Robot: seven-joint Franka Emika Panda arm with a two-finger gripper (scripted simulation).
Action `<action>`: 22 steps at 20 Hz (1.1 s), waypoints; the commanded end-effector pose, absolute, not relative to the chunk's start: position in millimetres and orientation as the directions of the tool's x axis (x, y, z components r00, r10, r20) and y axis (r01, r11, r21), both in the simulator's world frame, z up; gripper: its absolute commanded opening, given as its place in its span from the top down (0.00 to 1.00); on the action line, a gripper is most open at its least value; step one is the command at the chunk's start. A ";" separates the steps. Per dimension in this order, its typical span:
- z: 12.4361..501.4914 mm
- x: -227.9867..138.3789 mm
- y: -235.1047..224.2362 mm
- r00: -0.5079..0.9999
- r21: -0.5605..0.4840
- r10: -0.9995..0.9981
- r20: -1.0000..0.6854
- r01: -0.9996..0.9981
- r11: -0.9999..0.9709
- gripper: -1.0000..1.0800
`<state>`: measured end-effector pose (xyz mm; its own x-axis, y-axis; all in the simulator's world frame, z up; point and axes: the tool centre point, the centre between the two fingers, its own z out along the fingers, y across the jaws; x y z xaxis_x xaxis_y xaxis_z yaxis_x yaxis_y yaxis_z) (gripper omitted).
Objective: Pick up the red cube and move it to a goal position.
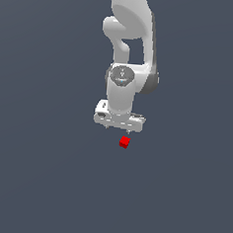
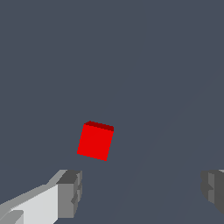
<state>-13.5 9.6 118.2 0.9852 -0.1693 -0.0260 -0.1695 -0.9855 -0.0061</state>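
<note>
Gripper (image 2: 140, 192) fingers (image 2: 70, 192) spread wide, holding nothing. Red cube (image 2: 96, 141) sits beyond the fingertips, nearer one finger, touching neither.

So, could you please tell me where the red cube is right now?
In the exterior view the red cube sits near the centre, just below the open hand; the wrist view shows it ahead of the fingers, not between them.

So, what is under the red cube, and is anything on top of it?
Nothing lies on top of the red cube; its upper face is bare. Around it only the plain grey surface shows. The open hand does not touch it. Its underside is hidden.
</note>
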 end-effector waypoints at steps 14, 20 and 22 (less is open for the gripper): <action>27.6 -4.6 47.7 0.924 0.000 -0.384 -0.002 -0.384 -0.924 0.04; 19.9 -2.3 50.6 0.916 0.000 -0.402 0.000 -0.402 -0.916 0.04; 19.9 -2.3 50.6 0.916 0.000 -0.402 0.000 -0.402 -0.916 1.00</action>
